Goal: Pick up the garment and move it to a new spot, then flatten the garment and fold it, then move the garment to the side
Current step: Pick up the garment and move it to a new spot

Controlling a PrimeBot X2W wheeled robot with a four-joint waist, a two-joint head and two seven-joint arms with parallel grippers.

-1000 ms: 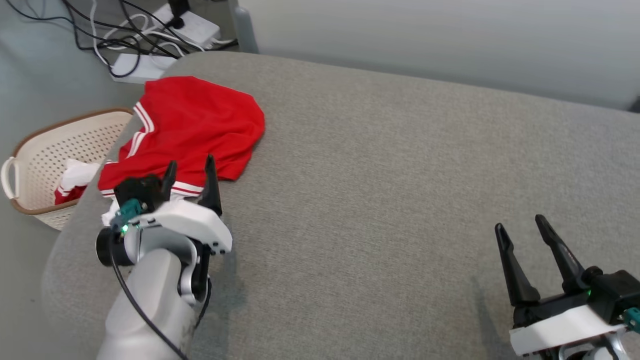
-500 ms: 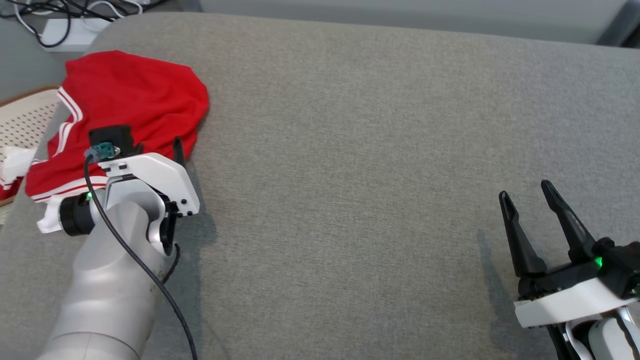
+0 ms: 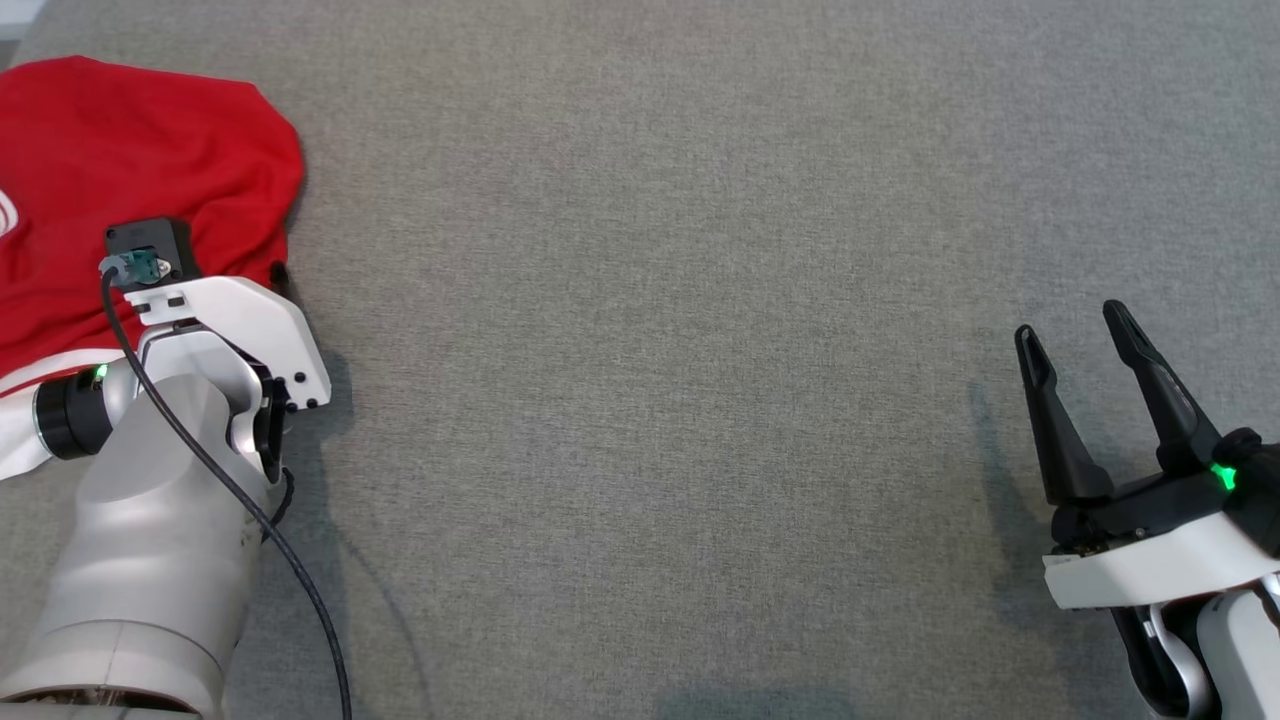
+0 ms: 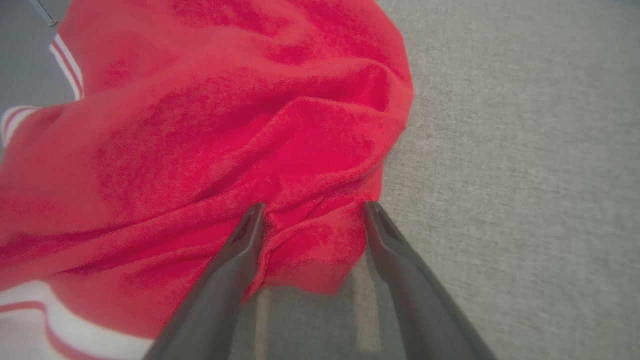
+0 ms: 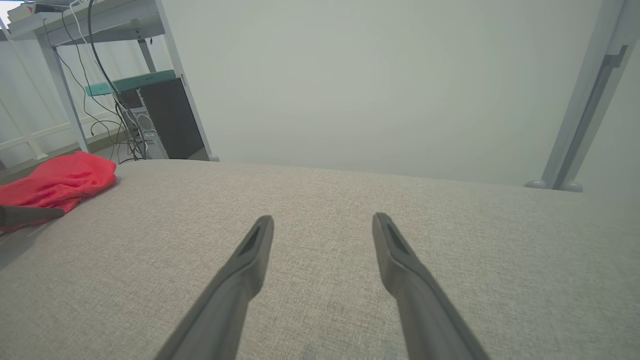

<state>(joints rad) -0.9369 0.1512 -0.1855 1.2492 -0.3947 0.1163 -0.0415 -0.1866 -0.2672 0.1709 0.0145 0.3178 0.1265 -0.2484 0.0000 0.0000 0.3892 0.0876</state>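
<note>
at the left end of the grey cushion (image 3: pixel 650 350), the red garment (image 3: pixel 130 150) lies in a crumpled heap, its white striped trim (image 4: pixel 60 320) bunched at the near side. the left claw (image 4: pixel 312 210) is down on it with its two fingers spread apart. one tip presses into a ridge of red cloth and the other sits at the heap's right-hand edge, so a fold of fabric lies between them. nothing is pinched yet: the claw is released, and the cloth lies slack on the cushion rather than hanging from anything. the right claw (image 3: pixel 1070 322) is released too, fingers wide, hovering low over bare cushion well apart from the garment, with nothing between them.

to my eye the job is barely begun. this looks like the reach for the first pick-up: the left claw is placed to close on that fold, but the lift has not happened. everything is left to do. the garment has to be grasped and carried to a fresh spot, most likely the open stretch in the middle, then spread flat, folded and shifted aside. flattening will probably need both claws, and the right one is free to come in. whether one fold will bring the whole heap along, i can't tell from here.
</note>
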